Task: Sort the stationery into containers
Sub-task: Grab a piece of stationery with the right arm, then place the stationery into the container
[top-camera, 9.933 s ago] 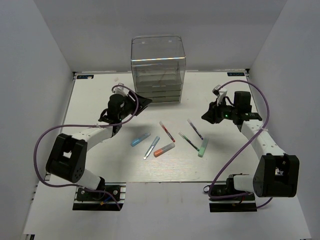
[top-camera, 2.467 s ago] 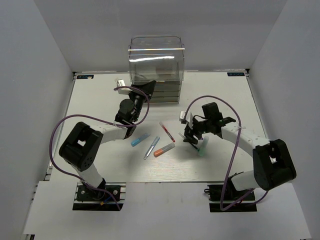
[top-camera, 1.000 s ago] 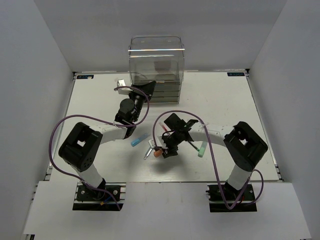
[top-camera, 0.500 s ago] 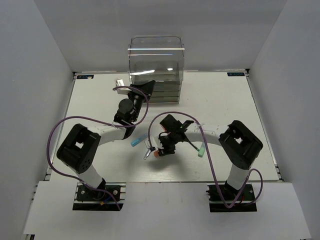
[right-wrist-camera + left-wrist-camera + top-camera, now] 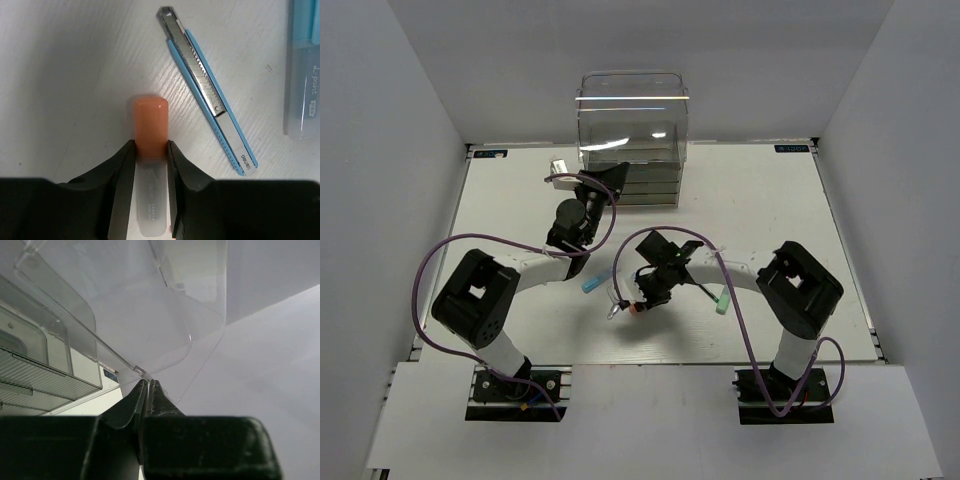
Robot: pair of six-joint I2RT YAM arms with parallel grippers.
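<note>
The right jaws are closed on the orange marker (image 5: pixel 150 125). They grip the rear part of its orange cap, which sticks out past the tips. The marker appears to rest flat on the white counter (image 5: pixel 60 75), lying lengthwise between the jaws. The grip therefore runs across its narrow width, which looks a sound hold for lifting. Just beside it, not touching, lies a silvery-blue cutter (image 5: pixel 212 100), angled away. Part of a blue marker (image 5: pixel 302 75) shows at the right edge of the wrist view. From above, the right arm reaches in among the scattered stationery near the middle of the counter, with a mint-green marker (image 5: pixel 724 298) to its right.

The left jaws are pressed together on a thin clear lip of the drawer unit (image 5: pixel 632 130), which stands at the far edge of the counter. Above the tips is a clear rounded tray panel (image 5: pixel 165 315), and ribbed grey trays (image 5: pixel 45 380) lie to the left. This hold probably keeps a tray open to receive things. The orange marker is well apart from the unit and does not look lifted yet.
</note>
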